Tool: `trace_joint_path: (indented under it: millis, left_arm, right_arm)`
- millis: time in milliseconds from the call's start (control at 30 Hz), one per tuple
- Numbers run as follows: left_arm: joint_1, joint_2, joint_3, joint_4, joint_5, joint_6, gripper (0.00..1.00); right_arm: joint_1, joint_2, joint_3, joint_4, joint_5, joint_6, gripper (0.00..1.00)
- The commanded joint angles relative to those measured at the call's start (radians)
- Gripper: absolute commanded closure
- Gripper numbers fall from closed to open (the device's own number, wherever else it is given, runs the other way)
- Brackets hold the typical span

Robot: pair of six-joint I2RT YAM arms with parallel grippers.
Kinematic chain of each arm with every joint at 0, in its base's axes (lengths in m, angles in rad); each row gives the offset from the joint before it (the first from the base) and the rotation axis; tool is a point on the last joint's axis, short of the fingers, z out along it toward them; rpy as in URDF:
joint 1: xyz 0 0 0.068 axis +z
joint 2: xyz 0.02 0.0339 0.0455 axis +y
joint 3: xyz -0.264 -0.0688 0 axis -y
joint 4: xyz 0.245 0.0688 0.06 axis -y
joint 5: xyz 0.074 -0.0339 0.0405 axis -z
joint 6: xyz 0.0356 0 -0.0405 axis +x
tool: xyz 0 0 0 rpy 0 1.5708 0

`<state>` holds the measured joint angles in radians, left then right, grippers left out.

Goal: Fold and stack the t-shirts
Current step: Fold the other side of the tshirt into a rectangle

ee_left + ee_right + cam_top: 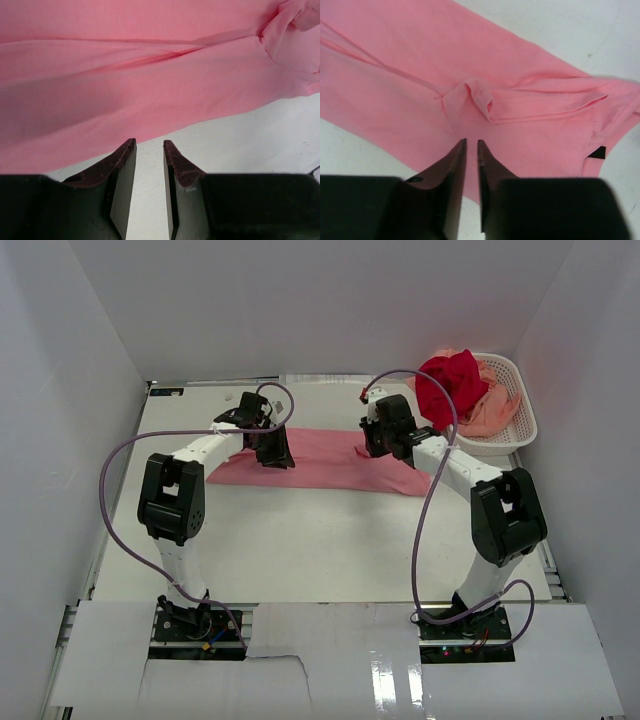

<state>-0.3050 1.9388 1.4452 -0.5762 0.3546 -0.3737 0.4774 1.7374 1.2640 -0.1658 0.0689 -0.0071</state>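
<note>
One pink t-shirt lies flat across the far half of the table, long axis running left to right, and I honestly can't tell which end is the collar. Toward its left end the left gripper has its jaws apart over bare table, with the cloth edge just beyond the tips. Over the cloth itself, the right gripper shows only a narrow slit between its jaws; pinching or not, can't tell. The red t-shirt and peach t-shirt are heaped in the basket.
</note>
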Motion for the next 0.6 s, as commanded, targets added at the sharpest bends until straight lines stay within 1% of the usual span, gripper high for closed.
trace_joint_path:
  millis: [0, 33, 67, 100, 267, 433, 567]
  left_arm:
    - [0.0, -0.083, -0.006, 0.001, 0.006, 0.01, 0.61]
    - [0.0, -0.084, -0.008, 0.002, 0.007, 0.012, 0.61]
    - [0.0, -0.087, -0.009, 0.001, 0.006, 0.013, 0.61]
    - [-0.002, -0.089, -0.012, 0.001, 0.006, 0.015, 0.61]
    - [-0.002, -0.09, -0.026, 0.007, 0.043, 0.027, 0.61]
    - [-0.002, -0.074, -0.048, 0.019, 0.099, 0.036, 0.61]
    - [-0.002, -0.055, -0.074, 0.03, 0.112, 0.036, 0.6]
  right_arm:
    - [-0.017, 0.048, 0.044, -0.03, -0.05, 0.061, 0.85]
    - [-0.023, 0.059, 0.052, -0.034, -0.058, 0.067, 0.92]
    - [-0.026, 0.08, 0.06, -0.04, -0.058, 0.076, 0.92]
    - [-0.029, 0.091, 0.067, -0.041, -0.105, 0.09, 0.92]
    - [-0.04, 0.146, 0.098, -0.047, -0.17, 0.122, 0.92]
    - [-0.043, 0.198, 0.13, -0.044, -0.184, 0.131, 0.92]
    - [-0.046, 0.249, 0.184, -0.05, -0.167, 0.127, 0.92]
